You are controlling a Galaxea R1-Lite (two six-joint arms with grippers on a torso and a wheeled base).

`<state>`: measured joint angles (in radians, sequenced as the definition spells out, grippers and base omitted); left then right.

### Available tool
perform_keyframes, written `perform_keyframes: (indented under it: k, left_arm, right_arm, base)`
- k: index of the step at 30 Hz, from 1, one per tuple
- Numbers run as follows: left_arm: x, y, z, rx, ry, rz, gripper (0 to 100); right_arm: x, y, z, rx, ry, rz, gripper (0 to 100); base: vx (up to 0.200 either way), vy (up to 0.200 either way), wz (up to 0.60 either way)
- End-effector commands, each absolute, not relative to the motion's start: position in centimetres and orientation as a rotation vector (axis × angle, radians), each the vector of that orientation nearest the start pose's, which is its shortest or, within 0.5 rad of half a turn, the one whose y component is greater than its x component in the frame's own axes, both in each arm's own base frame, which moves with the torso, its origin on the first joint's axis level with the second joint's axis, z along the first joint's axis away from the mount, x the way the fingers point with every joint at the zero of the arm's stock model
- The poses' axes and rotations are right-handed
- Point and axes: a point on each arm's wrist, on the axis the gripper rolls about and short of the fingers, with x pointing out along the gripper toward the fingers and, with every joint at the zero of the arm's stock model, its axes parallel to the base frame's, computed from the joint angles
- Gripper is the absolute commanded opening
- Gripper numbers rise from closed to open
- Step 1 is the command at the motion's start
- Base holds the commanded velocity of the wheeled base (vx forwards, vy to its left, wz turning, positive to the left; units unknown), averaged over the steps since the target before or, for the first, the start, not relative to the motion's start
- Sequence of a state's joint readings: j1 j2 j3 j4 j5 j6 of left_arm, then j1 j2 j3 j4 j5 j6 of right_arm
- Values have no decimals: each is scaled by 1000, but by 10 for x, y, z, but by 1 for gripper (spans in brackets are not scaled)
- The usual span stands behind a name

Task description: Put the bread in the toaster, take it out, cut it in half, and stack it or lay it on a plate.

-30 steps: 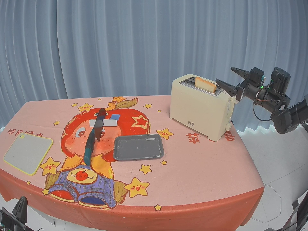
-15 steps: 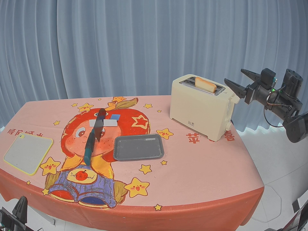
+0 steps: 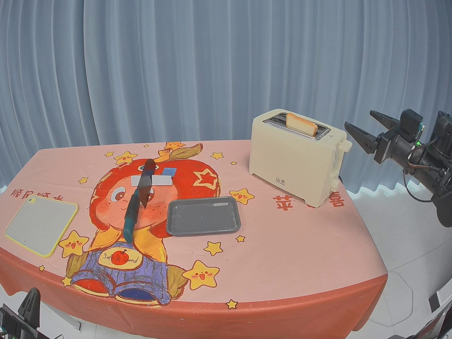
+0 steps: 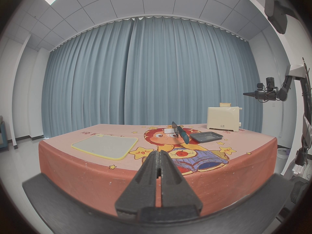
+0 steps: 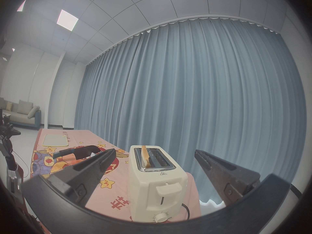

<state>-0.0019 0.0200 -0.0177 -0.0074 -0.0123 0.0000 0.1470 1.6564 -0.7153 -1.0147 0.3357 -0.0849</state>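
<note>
The bread [image 3: 302, 124] stands upright in the nearer slot of the toaster [image 3: 292, 163], with its top edge above the slot opening. The toaster sits at the right rear of the table [image 3: 292, 260]. The right gripper [image 3: 359, 118] hangs in the air just to the right of the toaster at slot height, jaws wide apart, holding nothing and touching nothing. The left gripper [image 4: 159, 156] is low, off the near left edge of the table, jaws pressed together and empty. Judged status: the toaster stage is in hand, with cutting and plating not yet started. The lever [image 5: 168, 188] on the end face appears raised. The next move therefore calls either for pressing that lever down or for closing the jaws on the exposed top edge of the slice and lifting it straight up, clear of the slot walls. The knife [image 3: 136, 201], cutting board [image 3: 40, 224] and grey rectangular plate [image 3: 203, 215] lie untouched, well to the left of the toaster. Markings: a small mark is printed low on the toaster front, a symbol sits below the slots, and the tablecloth carries large characters and a cartoon label. None of this print is transcribed here.
</note>
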Motion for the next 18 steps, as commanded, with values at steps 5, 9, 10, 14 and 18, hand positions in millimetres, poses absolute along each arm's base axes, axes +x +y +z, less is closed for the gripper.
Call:
perform_keyframes:
  k: [5, 9, 10, 14, 18]
  left_arm:
    - [-21, 0, 77, 0, 12, -14, 0]
    - [-21, 0, 77, 0, 12, -14, 0]
    - [-21, 0, 77, 0, 12, -14, 0]
    - [-21, 0, 77, 0, 12, -14, 0]
    - [-21, 0, 77, 1, 12, -14, 0]
  right_arm:
    - [252, 43, 210, -90, -97, 460, 100]
    - [235, 40, 209, -82, -94, 446, 100]
    - [231, 39, 207, -75, -88, 439, 100]
    - [217, 39, 196, -37, -44, 420, 100]
    - [214, 35, 191, -35, -27, 394, 100]
  base:
    - [0, 0, 0]
    - [0, 0, 0]
    - [0, 0, 0]
    - [0, 0, 0]
    - [0, 0, 0]
